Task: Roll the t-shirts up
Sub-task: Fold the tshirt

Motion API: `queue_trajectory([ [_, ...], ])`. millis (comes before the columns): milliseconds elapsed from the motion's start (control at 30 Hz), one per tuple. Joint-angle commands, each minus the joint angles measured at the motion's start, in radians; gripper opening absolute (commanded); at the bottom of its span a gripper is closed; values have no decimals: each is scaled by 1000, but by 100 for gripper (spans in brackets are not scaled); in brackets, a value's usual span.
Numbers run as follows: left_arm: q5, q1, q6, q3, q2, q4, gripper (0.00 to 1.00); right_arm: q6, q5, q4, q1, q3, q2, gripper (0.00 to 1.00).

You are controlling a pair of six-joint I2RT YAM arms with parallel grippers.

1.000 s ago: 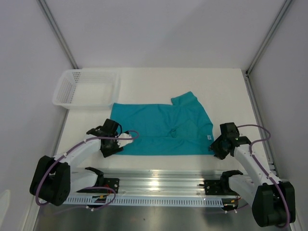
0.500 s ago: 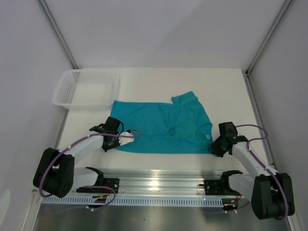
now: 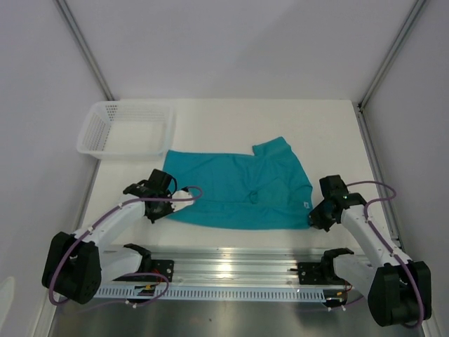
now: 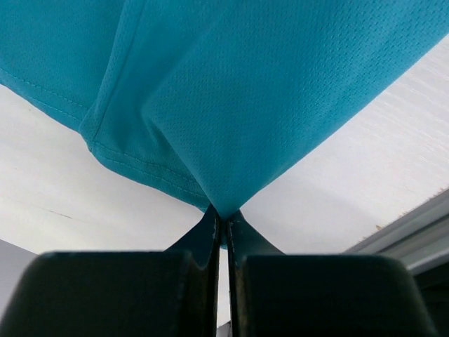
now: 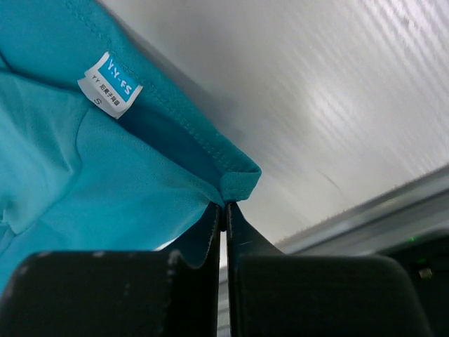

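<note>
The left gripper point(image 4: 223, 215) has its fingers pressed together on a corner of the teal t-shirt point(image 3: 231, 193), low in the left-wrist view, with the cloth tenting up from the pinch. The right gripper point(image 5: 223, 208) pinches the opposite hemmed corner, below a small label point(image 5: 111, 83) that seems to be marked S. The shirt lies spread mid-frame on the white table point(image 3: 280, 119). A white mesh basket point(image 3: 95, 133) sits at the upper left.

1. Top view: high above the near edge, looking down on the whole table point(image 3: 295, 126).
2. Left wrist view: close behind the left gripper point(image 4: 223, 219), facing the t-shirt point(image 4: 266, 91).
3. Right wrist view: equally close; all three share the t-shirt.
</note>
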Motion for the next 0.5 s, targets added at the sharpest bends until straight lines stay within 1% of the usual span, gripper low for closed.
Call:
queue_trajectory([
  [0,53,3,-35,35,-55,-116,1,33,-22,-136,39,68,-15,0],
  [67,60,3,-22,17,-72,-158,1,47,-21,-211,57,110,7,0],
  [100,95,3,-19,11,-85,-171,1,54,7,-239,69,157,14,0],
  [167,109,3,-19,-2,-95,-209,1,67,41,-323,94,196,28,0],
  [233,125,3,-19,-11,-121,-225,1,52,42,-331,106,219,13,0],
  [300,132,3,-15,-26,-138,-238,1,80,58,-362,111,239,10,0],
  [467,123,2,5,-72,-167,-229,1,56,96,-403,111,262,77,0],
])
